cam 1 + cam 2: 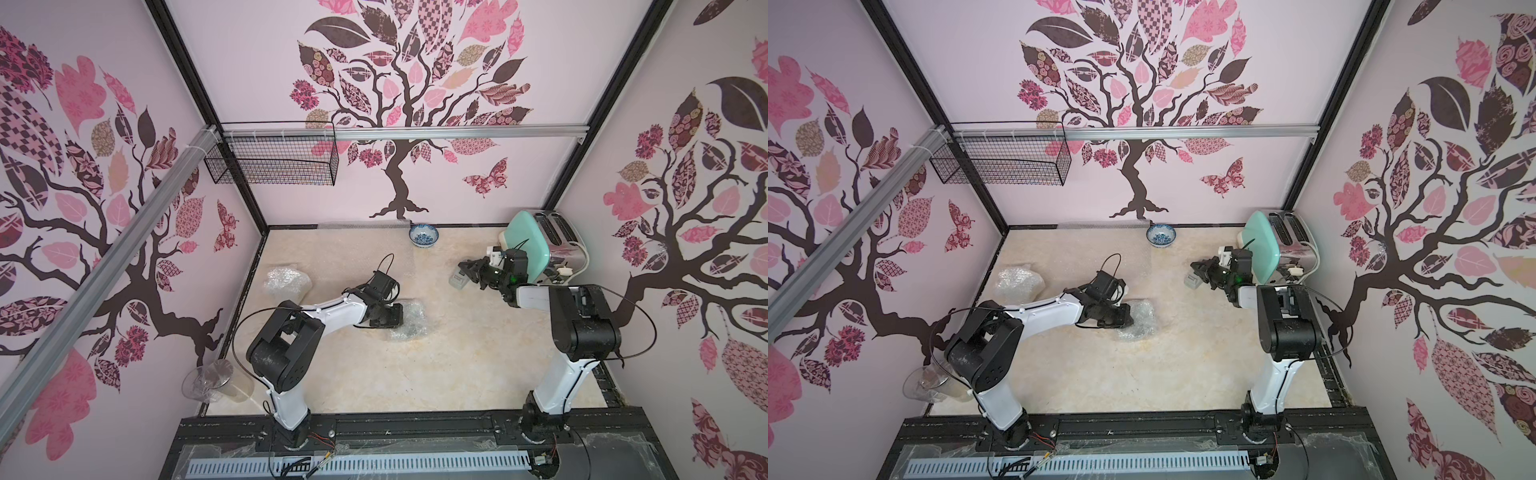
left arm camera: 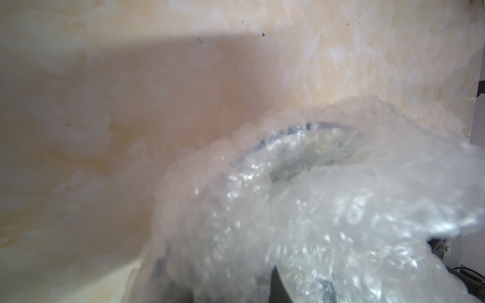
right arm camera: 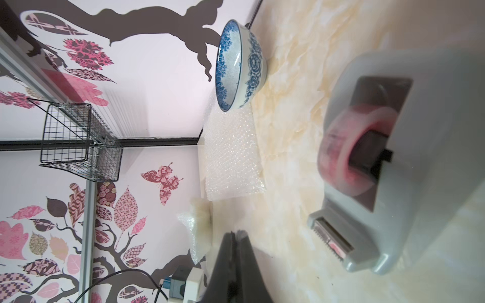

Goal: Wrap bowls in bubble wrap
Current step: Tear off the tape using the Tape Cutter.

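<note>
- The second bowl's wrapping is nearing its end, as I judge it: the loose folds are being held while tape is being fetched.
- The bare bowl [image 1: 424,237], glazed ceramic with blue flowers on white, is sitting by the back wall and waiting its turn.
- Well in front of the bare bowl, towards the robot, the left gripper [image 1: 397,319] is pinching a bunch of bubble wrap [image 1: 412,323] over the half-covered bowl [image 2: 296,129]. Only a blue-grey arc of rim is showing through the cloudy, crinkled plastic.
- Near the bare bowl, on the robot's right of it, the right gripper [image 3: 235,237] is hanging just beside the tape dispenser [image 3: 388,157] with its jaws pressed together. Whether tape is caught between them, I cannot tell.
- The tape dispenser is a smooth grey plastic block with a toothed cutter and a clear roll [image 3: 351,154] on a pink core.
- Just beside the bare bowl, on the robot's left of it, a flat sheet [image 1: 361,227] is lying with its bubbles in neat rows.
- Further to that side, a closed bundle [image 1: 287,282] is resting, lumpy and whitish.
- The next move is calling for a strip of tape pulled off and carried across to the pinched folds before they spring open.
</note>
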{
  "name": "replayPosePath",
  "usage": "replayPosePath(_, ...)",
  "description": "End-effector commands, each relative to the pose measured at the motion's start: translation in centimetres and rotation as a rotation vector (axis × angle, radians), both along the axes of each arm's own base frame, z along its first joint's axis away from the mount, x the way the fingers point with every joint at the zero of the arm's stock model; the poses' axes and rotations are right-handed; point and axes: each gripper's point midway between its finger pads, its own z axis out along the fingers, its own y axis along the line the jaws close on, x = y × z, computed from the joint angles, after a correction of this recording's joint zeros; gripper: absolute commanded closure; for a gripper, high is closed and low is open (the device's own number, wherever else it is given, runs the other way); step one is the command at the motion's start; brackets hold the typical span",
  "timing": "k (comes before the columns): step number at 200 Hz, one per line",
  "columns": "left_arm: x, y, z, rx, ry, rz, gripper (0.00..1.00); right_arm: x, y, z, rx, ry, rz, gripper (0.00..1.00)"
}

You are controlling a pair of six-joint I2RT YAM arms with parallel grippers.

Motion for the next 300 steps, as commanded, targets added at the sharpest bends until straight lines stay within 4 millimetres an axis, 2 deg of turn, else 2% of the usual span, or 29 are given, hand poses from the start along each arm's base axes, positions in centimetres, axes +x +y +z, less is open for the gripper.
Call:
replayPosePath(1, -1.5, 1.2, -2.2, 0.068, 0.063, -0.014, 0.90, -0.8, 1.0, 1.3, 0.023, -0.021, 0.042, 1.00)
replayPosePath(15, -1.6, 1.3, -2.3, 0.070, 0.066, -0.015, 0.90, -1.2, 1.4, 1.1, 0.021, -0.013, 0.050, 1.00)
replayPosePath(53, -1.6, 1.3, -2.3, 0.069, 0.066, -0.017, 0.90, -2.4, 2.3, -1.1, -0.009, 0.036, 0.065, 1.00)
replayPosePath(109, -1.5, 1.1, -2.2, 0.064, 0.062, -0.020, 0.90, -4.1, 2.3, -5.8, -0.077, 0.136, 0.062, 1.00)
replayPosePath(125, -1.6, 1.2, -2.3, 0.065, 0.065, -0.019, 0.90, -4.4, 2.2, -7.7, -0.093, 0.174, 0.059, 1.00)
replayPosePath(158, -1.5, 1.1, -2.2, 0.063, 0.063, -0.020, 0.90, -4.5, 2.3, -10.3, -0.123, 0.222, 0.057, 1.00)
replayPosePath(211, -1.4, 0.9, -2.3, 0.058, 0.064, -0.024, 0.90, -4.8, 1.9, -12.1, -0.161, 0.270, 0.039, 1.00)
replayPosePath(300, -1.5, 0.9, -2.2, 0.051, 0.064, -0.026, 0.91, -5.3, 1.5, -13.6, -0.213, 0.337, 0.011, 1.00)
